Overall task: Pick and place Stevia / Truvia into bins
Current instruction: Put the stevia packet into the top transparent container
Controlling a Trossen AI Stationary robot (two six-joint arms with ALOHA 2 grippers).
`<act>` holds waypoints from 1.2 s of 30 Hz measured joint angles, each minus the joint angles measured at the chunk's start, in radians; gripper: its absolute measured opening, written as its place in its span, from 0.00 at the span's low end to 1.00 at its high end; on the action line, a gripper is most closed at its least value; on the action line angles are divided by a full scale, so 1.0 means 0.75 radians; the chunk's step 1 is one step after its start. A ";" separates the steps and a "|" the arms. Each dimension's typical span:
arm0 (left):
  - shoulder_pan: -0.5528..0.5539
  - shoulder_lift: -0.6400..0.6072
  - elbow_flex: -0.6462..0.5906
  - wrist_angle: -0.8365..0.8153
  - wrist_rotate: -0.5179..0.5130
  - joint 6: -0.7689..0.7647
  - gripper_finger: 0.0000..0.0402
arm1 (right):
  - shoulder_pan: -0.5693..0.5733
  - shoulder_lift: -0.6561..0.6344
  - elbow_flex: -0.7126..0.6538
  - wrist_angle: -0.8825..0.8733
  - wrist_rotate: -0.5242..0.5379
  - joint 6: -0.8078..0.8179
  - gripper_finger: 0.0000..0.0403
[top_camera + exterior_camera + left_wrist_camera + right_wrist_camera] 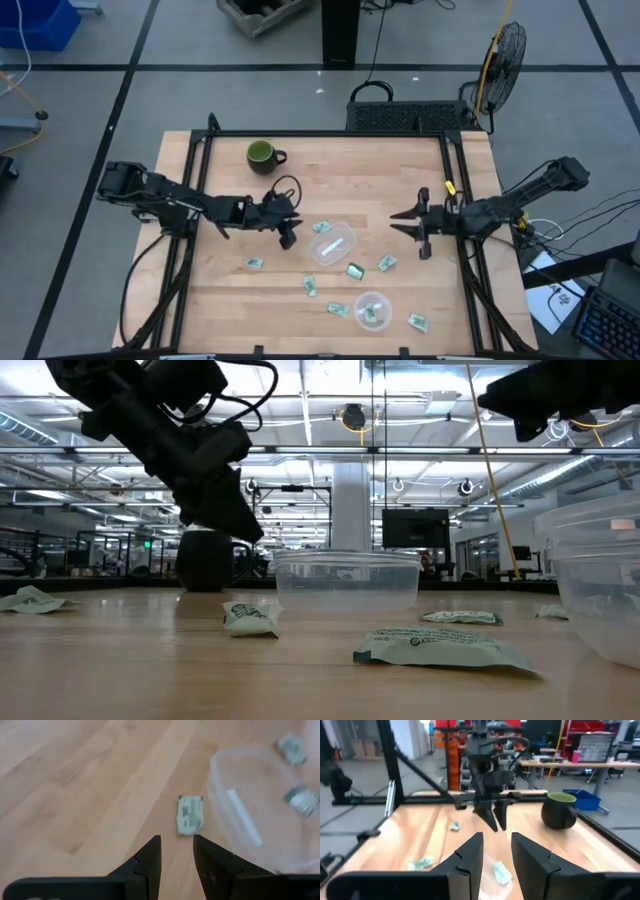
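Observation:
Several small green-and-white Stevia packets lie flat on the wooden table, among them one (322, 227) by the far clear bin (334, 243), and others (254, 264) (354, 271) (417, 322). A second clear bin (372, 310) near the front edge holds a packet. My left gripper (288, 238) hovers left of the far bin, open and empty; in its wrist view (176, 852) a packet (190, 815) lies just ahead, beside the bin (260, 820). My right gripper (408, 223) waits right of the bins, open and empty.
A dark green mug (264, 155) stands at the far left of the table. The far bin holds a white strip (244, 817). Black frame rails (455, 190) run along the table's sides. In the low view, packets (440, 648) (248, 617) lie near the front.

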 joint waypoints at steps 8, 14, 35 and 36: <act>0.004 0.002 -0.001 0.023 -0.001 0.214 0.29 | 0.000 0.067 0.001 0.098 -0.070 -0.035 0.24; -0.023 0.107 0.000 0.222 0.035 0.277 0.29 | 0.000 0.090 0.001 0.110 -0.071 -0.054 0.24; -0.051 0.419 0.000 0.499 0.008 0.729 0.29 | 0.000 0.093 0.001 0.122 -0.072 -0.059 0.24; -0.049 0.421 0.000 0.499 0.008 0.744 0.29 | 0.000 0.093 0.001 0.122 -0.072 -0.059 0.24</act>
